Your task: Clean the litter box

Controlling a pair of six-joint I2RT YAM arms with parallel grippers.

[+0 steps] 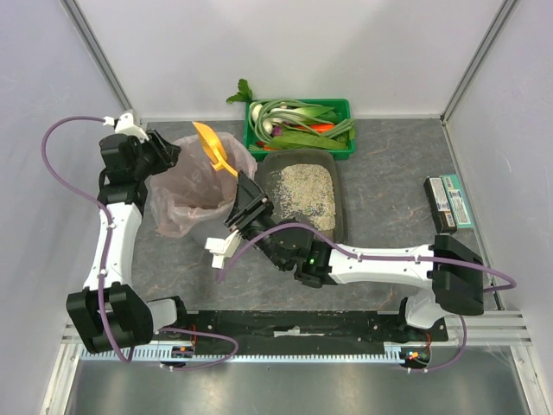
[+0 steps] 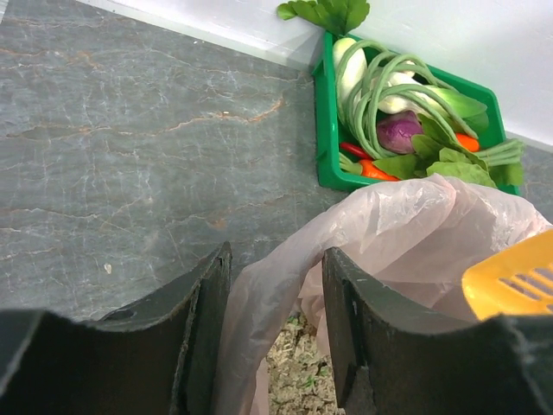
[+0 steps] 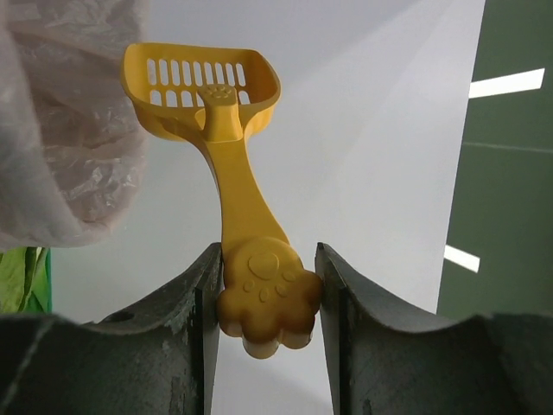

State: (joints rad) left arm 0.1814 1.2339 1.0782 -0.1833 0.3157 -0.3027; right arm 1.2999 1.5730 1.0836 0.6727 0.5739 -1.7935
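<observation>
Well, the right gripper pinches the yellow plastic slotted scoop by its paw-shaped handle, above the round bin, whose pink plastic liner the left gripper clamps. The shallow dark grey litter box sits just right of the bin.

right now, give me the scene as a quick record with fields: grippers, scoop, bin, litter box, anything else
left gripper: fingers either side of the pink liner at the rim of the bin; grip unclear
right gripper: shut on the paw-shaped handle end of the yellow scoop
scoop: held up, head above the bin's far edge
litter box: right of the bin, beige litter inside
green crate: behind the litter box, full of vegetables
</observation>
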